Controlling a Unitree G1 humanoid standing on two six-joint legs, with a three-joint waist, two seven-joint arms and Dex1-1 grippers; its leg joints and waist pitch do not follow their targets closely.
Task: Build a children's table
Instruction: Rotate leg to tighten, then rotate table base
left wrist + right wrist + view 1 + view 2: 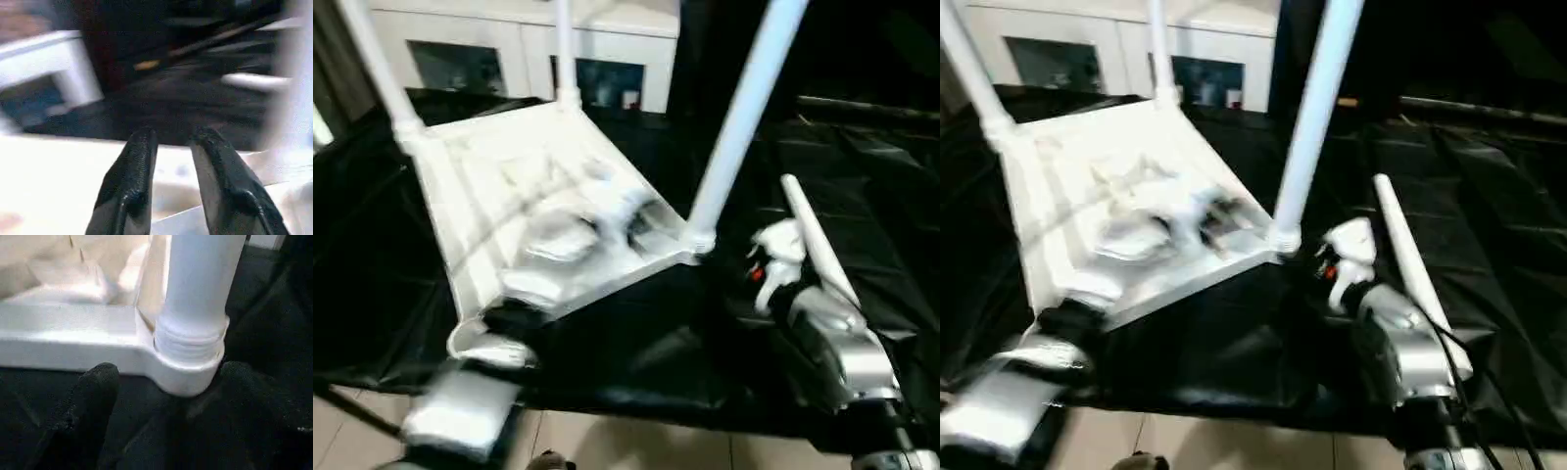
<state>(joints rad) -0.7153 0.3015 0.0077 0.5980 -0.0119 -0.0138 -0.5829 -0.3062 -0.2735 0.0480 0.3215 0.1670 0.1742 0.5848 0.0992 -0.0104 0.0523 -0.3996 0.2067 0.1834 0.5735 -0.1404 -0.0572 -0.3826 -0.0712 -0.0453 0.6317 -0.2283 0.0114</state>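
Nearest the robot, the left gripper [171,161] hovers over the right part of the tabletop [509,196], its two black fingers [129,181] slightly parted with nothing between them. The right gripper [161,416] sits just short of the near right corner socket [188,369], fingers spread wide to either side of it and pinching nothing.

The tabletop lies upside down on the black cloth [636,343], ribbed side up. Three legs already stand in their sockets: the near right leg [739,117], the far left leg [377,69] and the far middle leg [564,49]. A fourth leg [1410,255] lies loose on the cloth, just beside the right forearm [1400,343]. The near left corner of the tabletop appears to have no leg in it, though blur makes that hard to confirm.

The step in hand seems to be taking hold of the tabletop itself. To do that well, the right gripper should close around the near right corner socket, while the left gripper steadies the tabletop so it does not slide.

The standing near right leg is the main obstacle; swinging an arm across could knock it. Farther back stands a white cabinet [519,49] with glass doors.
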